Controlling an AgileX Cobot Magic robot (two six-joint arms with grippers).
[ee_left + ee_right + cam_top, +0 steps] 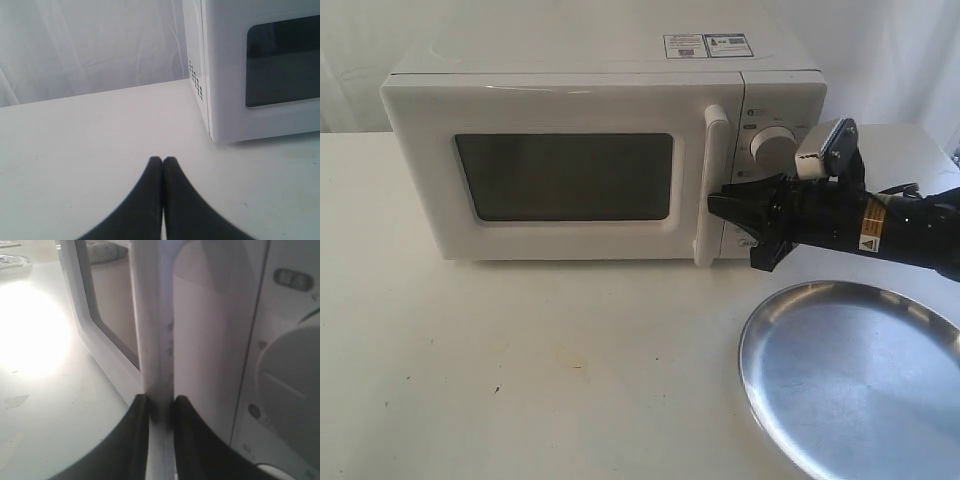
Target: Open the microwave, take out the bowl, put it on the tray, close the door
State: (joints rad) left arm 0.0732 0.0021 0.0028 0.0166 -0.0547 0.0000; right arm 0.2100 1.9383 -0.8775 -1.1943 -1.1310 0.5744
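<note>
The white microwave (570,80) stands at the back of the table with its door (560,180) shut or nearly so. My right gripper (718,206) comes in from the right and is shut on the door's vertical white bar handle (710,190). In the right wrist view both black fingers press the handle (157,340) from either side, the gripper (160,402) at its lower part. The silver tray (860,390) lies at the front right, empty. My left gripper (162,161) hangs shut over bare table beside the microwave's side wall (197,75). The bowl is hidden.
Two white dials sit on the control panel (775,145) just right of the handle. A white curtain backs the scene. The white table (520,370) stretches in front of the microwave.
</note>
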